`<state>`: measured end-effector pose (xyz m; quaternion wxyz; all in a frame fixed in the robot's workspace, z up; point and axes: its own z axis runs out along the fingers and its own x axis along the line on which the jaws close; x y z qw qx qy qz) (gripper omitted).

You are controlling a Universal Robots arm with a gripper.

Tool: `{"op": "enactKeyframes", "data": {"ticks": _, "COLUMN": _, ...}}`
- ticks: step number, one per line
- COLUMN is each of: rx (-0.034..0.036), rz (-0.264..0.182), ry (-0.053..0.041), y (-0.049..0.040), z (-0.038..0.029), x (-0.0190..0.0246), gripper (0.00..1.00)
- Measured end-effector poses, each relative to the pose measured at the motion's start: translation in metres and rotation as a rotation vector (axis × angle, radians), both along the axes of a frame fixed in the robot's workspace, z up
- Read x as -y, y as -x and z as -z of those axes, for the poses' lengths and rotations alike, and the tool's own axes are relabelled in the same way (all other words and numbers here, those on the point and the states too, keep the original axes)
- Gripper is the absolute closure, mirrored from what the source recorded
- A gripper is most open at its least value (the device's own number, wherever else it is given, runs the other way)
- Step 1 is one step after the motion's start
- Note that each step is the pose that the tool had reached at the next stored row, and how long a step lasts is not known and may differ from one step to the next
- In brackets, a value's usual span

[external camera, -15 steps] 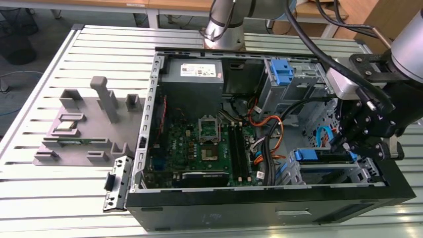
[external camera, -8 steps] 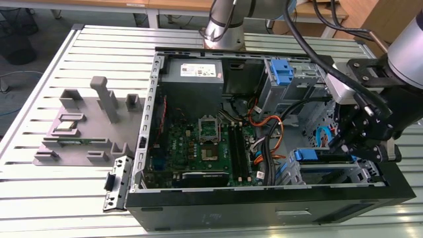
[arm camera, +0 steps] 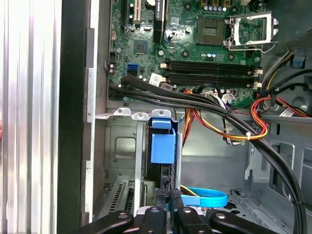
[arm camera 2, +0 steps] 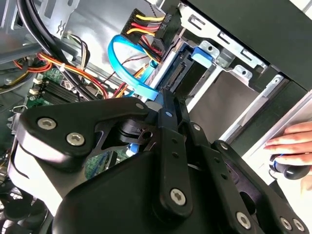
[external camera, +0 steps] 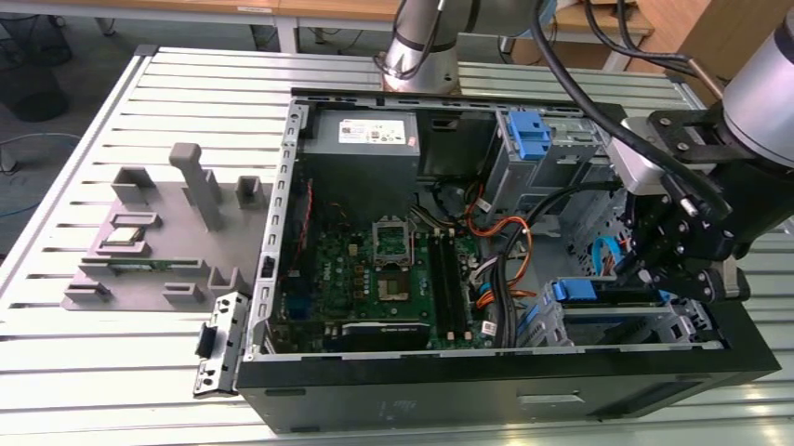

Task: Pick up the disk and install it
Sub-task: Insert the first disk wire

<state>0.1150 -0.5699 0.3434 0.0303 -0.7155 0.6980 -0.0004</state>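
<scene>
Gripper (external camera: 645, 279) (fingers closed together) at frame's right; disk (external camera: 583, 291) just left, long axis pointing toward it.

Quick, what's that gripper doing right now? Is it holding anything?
Gripper: closed, with its tips at the disk; whether it actually grips the disk cannot be told.

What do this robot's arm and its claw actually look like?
The arm is a smooth silver-grey tube with thick black cables running along it. The gripper is matte black, built of flat hinged links fastened with silver bolts.
</scene>
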Motion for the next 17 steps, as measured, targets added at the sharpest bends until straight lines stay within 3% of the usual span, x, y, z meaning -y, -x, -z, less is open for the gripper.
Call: {"op": "enactKeyframes", "data": {"ticks": 17, "rx": 0.0003, "rz": -0.002, "ry": 0.0, "y": -0.0008, "z": 0.0052, "x": -0.002, "gripper": 0.84}}
